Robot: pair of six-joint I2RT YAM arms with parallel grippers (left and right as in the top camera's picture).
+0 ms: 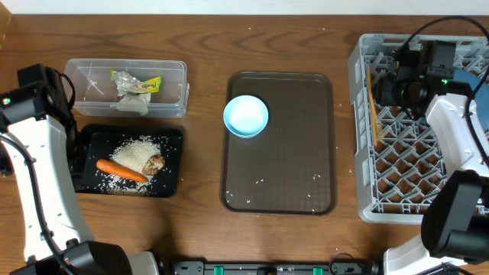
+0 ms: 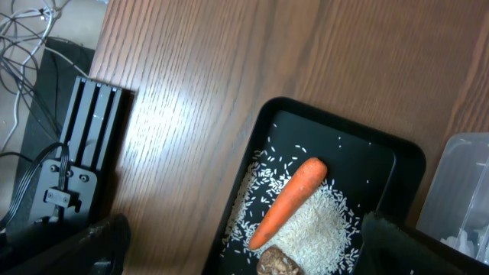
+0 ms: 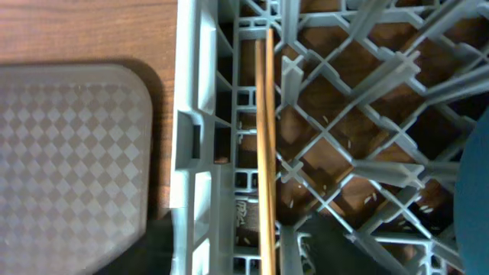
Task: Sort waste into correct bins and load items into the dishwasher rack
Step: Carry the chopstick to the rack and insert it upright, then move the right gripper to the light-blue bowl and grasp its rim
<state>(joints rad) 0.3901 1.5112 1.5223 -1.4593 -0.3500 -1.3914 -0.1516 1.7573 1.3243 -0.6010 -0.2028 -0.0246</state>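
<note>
The black tray holds the orange carrot, white rice and the brown lump. The wrist view shows the carrot, rice and lump too. The clear tub holds the tissue and wrapper. My left gripper is open and empty over the tray's left end. My right gripper is open over the grey rack's left edge. It straddles the chopsticks, which lie in the rack. A light-blue bowl sits on the brown tray.
The dark brown serving tray lies mid-table with stray rice grains on it. A dark-blue plate shows at the rack's right side. A black stand and cables are beside the table's near edge.
</note>
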